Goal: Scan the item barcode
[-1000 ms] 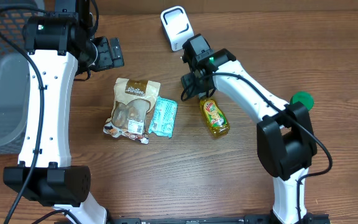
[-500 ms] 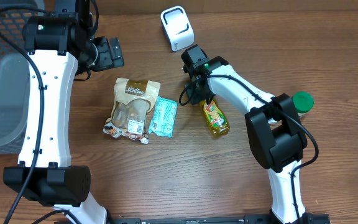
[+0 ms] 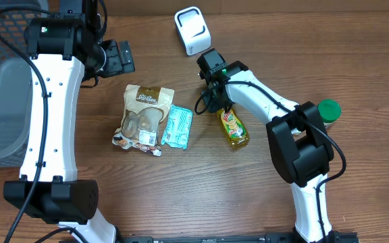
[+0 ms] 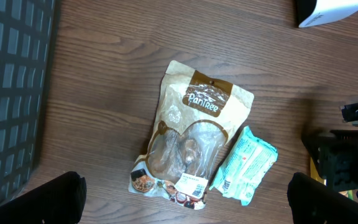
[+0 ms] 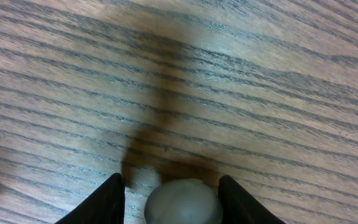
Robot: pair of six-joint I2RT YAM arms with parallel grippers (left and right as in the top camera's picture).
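**A:** As it lies flat on the table (image 3: pixel 181 182), item one: dish-soap bottle (image 3: pixel 233 127), yellow, label up. Its cap (image 5: pixel 183 200) points toward the scanner (image 3: pixel 192 30), and the teal packet (image 3: pixel 178 126) is near on its left. Handling?

**B:** Probably rigid plastic, fairly heavy if full, with smooth and likely slippery sides. Any liquid inside would shift on tilting. Best hold is the neck under the cap, or across the narrow waist. No barcode shows; presumably it faces down.

**A:** Right gripper (image 5: pixel 171 199)?

**B:** Astride the cap, one finger on each side, with a sliver of gap showing on one side. Not clamped, as far as shows. A cap-only hold risks the body swinging.

**A:** Left gripper (image 4: pixel 188 199)?

**B:** Spread wide, empty, above the snack pouch (image 3: pixel 142 116), well apart from the bottle.
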